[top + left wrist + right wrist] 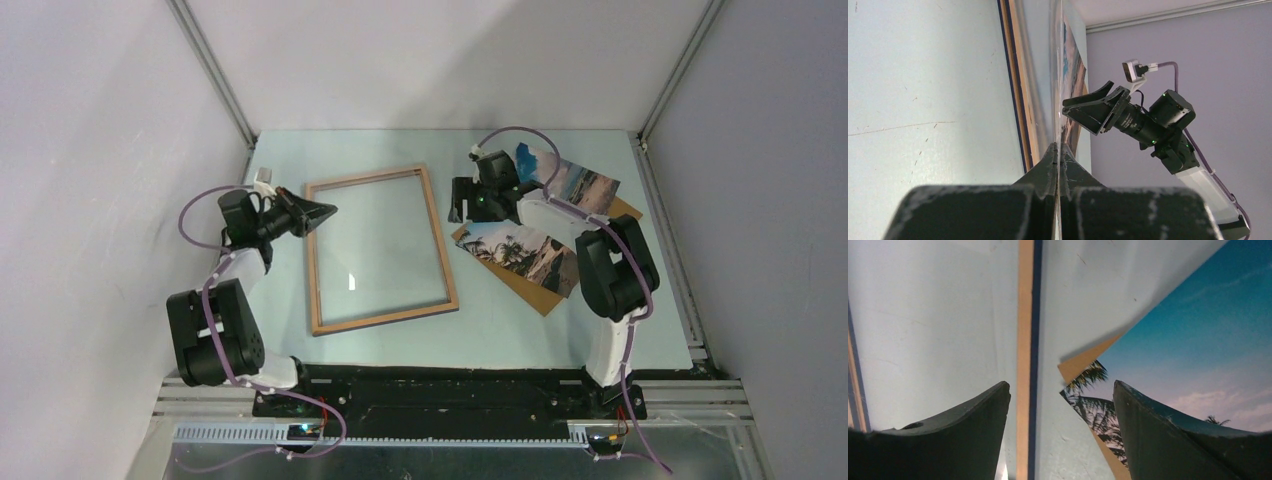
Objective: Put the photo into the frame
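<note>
From above, the frame [385,318] lies flat in the middle of the counter [500,330], wood-brown face up, with a glint that suggests a clear pane [350,282] held above it. The photo [520,252] sits picture-up just right of the frame on a brown backing board [540,298], not yet inside, so loading appears to be at an early stage. The left arm folds in from the side, and its left tool [322,212] hovers well above the frame's left rail. The right arm stretches forward over the photo, its right tool [460,200] pointing at the gap between rail and print. In the left wrist view, the left tool's jaws are pressed together. A thin bright edge rises from the tips, and it looks like the clear pane is pinched there. The frame's rail [1015,100] runs below them, and the right tool [1088,107] shows across the frame, spread apart. In the right wrist view, the right tool's jaws stand wide and hold nothing. Below them lie the rail [1025,315], a sliver of board [1080,364] and the photo's corner [1188,330], slightly lifted, which would suit a pick-up.
</note>
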